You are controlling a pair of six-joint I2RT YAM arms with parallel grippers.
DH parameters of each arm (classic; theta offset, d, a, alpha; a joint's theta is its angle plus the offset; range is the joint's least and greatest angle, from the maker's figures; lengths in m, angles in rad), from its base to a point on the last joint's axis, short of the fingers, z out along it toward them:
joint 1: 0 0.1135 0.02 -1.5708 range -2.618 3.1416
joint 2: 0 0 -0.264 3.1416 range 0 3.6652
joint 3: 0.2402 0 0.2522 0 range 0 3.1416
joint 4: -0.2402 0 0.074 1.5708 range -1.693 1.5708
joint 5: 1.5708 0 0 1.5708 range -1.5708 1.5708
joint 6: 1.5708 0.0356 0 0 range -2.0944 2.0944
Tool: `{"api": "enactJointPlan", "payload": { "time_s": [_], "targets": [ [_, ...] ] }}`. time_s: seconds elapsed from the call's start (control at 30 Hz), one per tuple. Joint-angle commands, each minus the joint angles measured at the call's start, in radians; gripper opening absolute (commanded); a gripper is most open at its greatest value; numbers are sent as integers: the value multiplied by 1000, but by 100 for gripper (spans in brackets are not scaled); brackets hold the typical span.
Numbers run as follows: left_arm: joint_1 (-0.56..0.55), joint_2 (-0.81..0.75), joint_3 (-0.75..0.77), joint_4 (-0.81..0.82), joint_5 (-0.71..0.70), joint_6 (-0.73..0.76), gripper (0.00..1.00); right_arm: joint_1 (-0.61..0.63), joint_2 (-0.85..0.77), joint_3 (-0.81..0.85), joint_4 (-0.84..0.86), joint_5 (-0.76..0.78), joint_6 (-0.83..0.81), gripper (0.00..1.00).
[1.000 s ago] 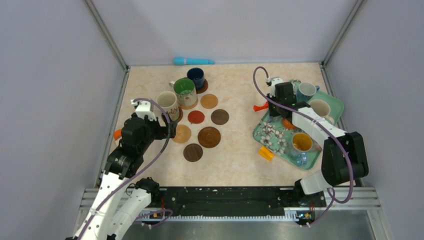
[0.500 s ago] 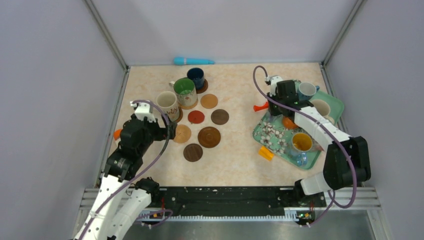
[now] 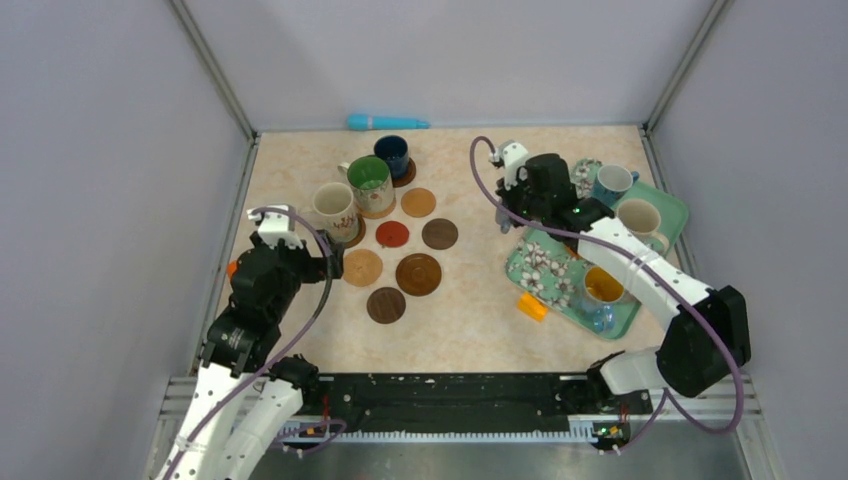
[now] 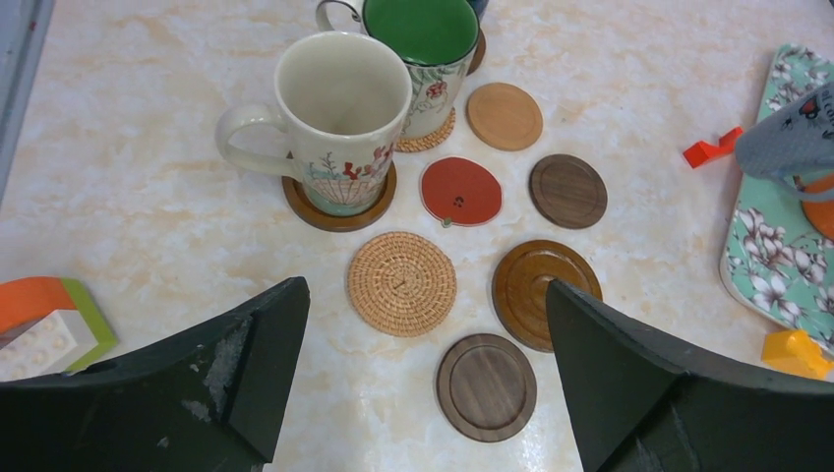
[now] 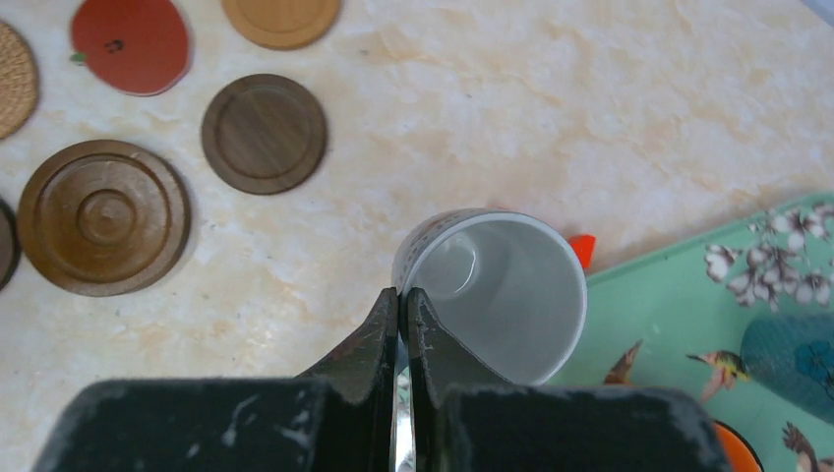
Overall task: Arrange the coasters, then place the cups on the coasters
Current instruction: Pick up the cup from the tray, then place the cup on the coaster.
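- Your left arm (image 3: 238, 335) leans forward along the left side, and your left gripper (image 4: 423, 295) points mostly forward with jaws spread wide, holding nothing.
- Your right arm (image 3: 640, 270) stretches forward and inward, and your right gripper (image 5: 403, 300) is pinched tight on a white cup (image 5: 511, 295) at its rim.

In the right wrist view the white cup (image 5: 502, 295) loses its near rim between the pinched fingers of the right gripper (image 5: 401, 300) and hides most of a small red piece (image 5: 582, 248) behind it. The woven coaster (image 5: 12, 79) is cut by the left edge. The red coaster (image 5: 133, 39) and tan coaster (image 5: 280, 18) are cut by the top edge, and the teal tray (image 5: 679, 295) by the right edge.

In the left wrist view an orange and green block (image 4: 39, 315) runs off the left edge, and the green cup (image 4: 421, 29) loses its far rim at the top edge.

From above, the dark blue cup (image 3: 391, 153) covers all but a dark rim of the coaster under it (image 3: 406, 177).
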Motion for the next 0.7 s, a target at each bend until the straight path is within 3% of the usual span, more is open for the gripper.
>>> {"api": "enactJointPlan", "payload": {
  "time_s": [0.0,0.23,0.4,0.67],
  "targets": [
    [2,-36,5,39,-73,15,95,92,0,78,122,-19,-66,0],
    [3,-88,30,0,-193,-1,95,259,111,156,188,-48,-161,0],
    [3,-108,45,-21,-248,-23,94,393,225,209,233,-30,-345,0],
    [6,-122,50,-29,-274,-31,94,423,398,346,236,-171,-486,0]
  ]
}}
